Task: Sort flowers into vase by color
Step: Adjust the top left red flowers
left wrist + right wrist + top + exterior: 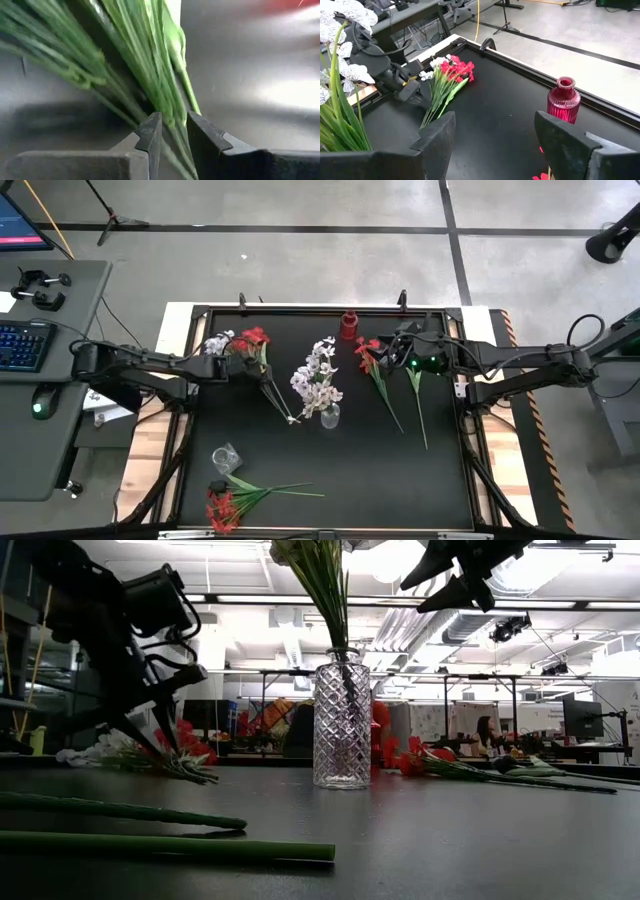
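Several green stems (150, 75) sit between the left gripper's (172, 131) seemingly pinching fingers.

An open-plan robotics lab: a bare grey concrete floor (300, 205), exposed ceiling ducts (460, 630), rows of monitor-topped desks (590, 745), and a backlit blue keyboard (22, 345) beside the black tabletop (330, 470).

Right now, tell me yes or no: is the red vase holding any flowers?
No. In the right wrist view the red vase stands upright near the table's edge with an empty mouth and no stems in it.
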